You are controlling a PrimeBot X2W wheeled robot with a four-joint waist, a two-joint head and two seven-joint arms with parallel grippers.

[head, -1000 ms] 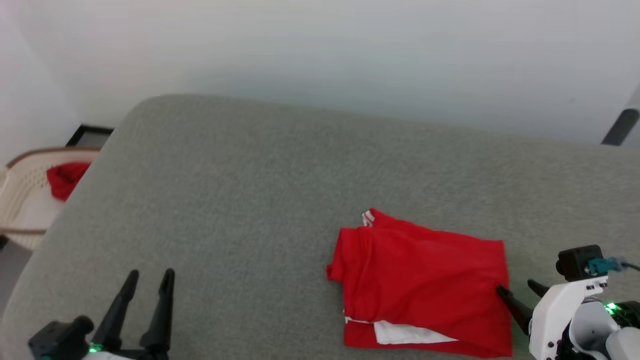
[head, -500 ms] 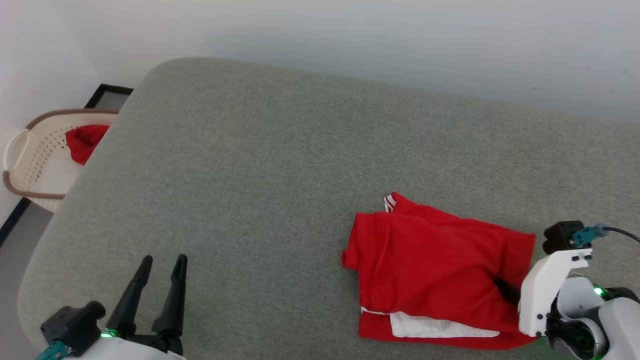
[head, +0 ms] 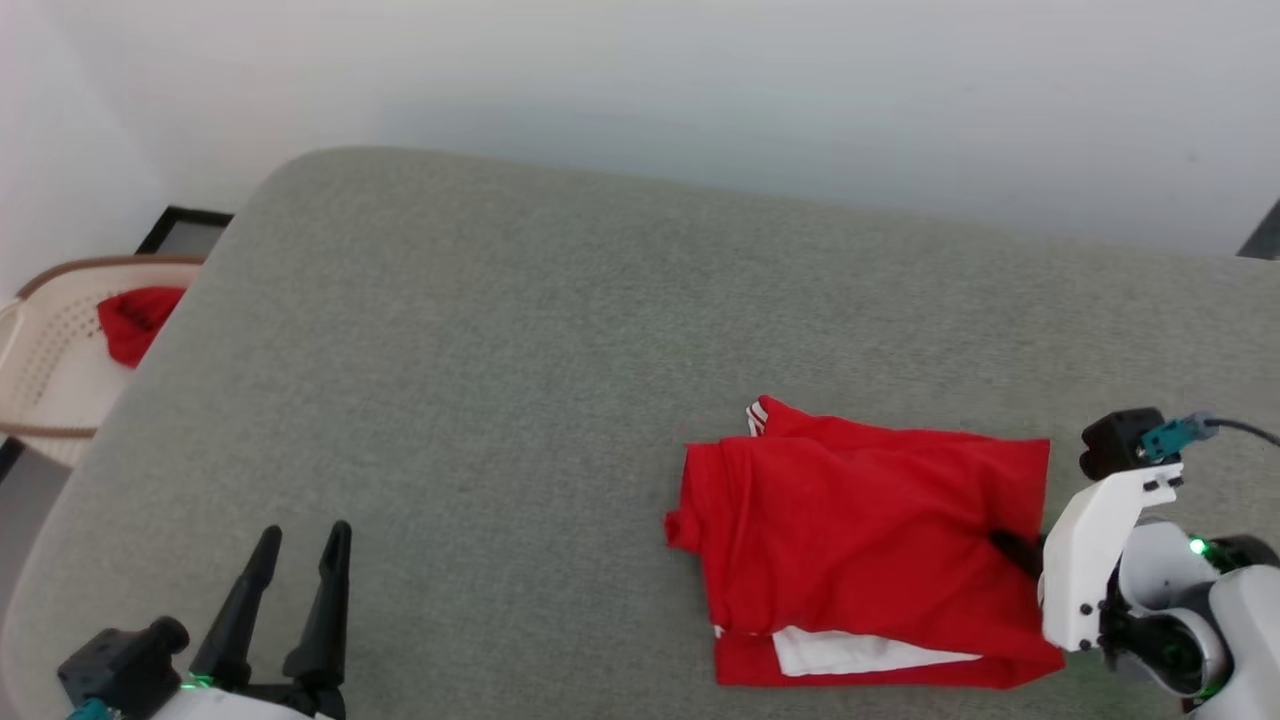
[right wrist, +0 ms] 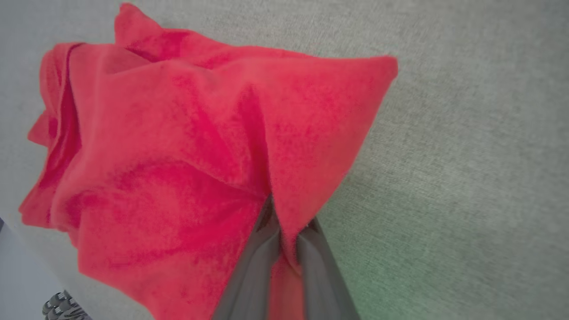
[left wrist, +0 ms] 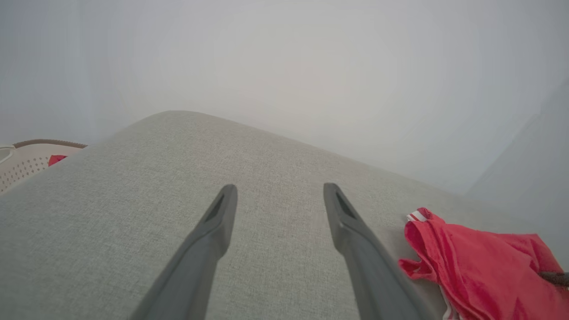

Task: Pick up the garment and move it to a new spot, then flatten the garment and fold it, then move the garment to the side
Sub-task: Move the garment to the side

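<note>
Pinching a fold of the garment (right wrist: 178, 146), the right gripper (right wrist: 284, 222) has its two dark fingers pressed close together with red cloth caught between them. The cloth rises in a little ridge right at the fingertips. The rest of the garment spreads away in front of those fingers and lies on the grey cushion (head: 500, 350).

From the head view, the garment (head: 860, 520) sits just to the left of the right gripper (head: 1000, 543), which pinches its right edge. The left gripper (head: 304, 532) is well apart from the shirt, with its fingers spread wide and nothing between them. In the left wrist view, the garment (left wrist: 480, 271) is off to the right of the left gripper (left wrist: 280, 189), not touching it.

The shirt looks like a neat pile with layers on top of each other. A bit of white sleeve peeks out at the edge nearest the robot. So I think the flattening and folding are done.

What looks left is the last part: moving the folded shirt to the side. The grab for that move seems to be made, but most of the shirt is resting on the cushion, so I think the move itself is not done.

Far beyond the left gripper, off the cushion, a pale basket (head: 40, 390) holds a small red cloth (head: 135, 320). That is not the shirt.
</note>
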